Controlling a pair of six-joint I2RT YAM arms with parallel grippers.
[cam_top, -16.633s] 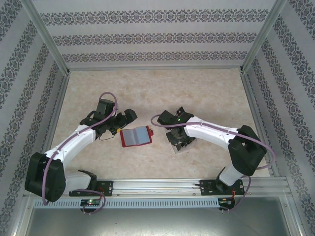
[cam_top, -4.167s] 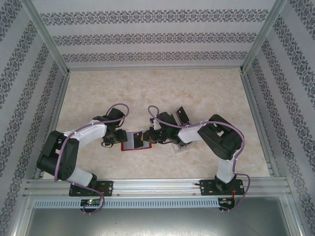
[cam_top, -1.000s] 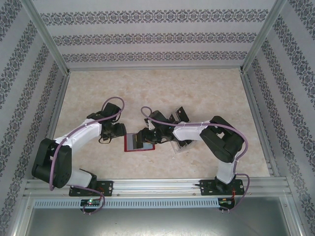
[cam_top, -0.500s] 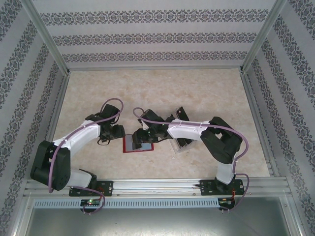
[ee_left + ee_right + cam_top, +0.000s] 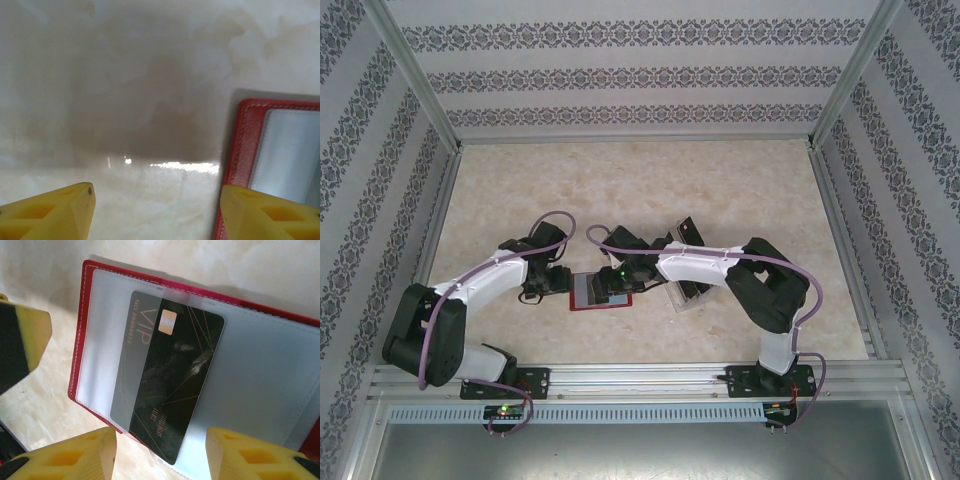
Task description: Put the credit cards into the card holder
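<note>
The right gripper [image 5: 160, 442] hangs open and empty over the red card holder [image 5: 260, 380], which lies spread on the desk [image 5: 125, 75]. A dark credit card [image 5: 170, 375] lies between its jaws, long axis pointing away, one long edge tucked under the clear pocket. The left gripper [image 5: 156, 200], open and empty, flanks the holder's outer edge. The right arm looks nearer.
</note>
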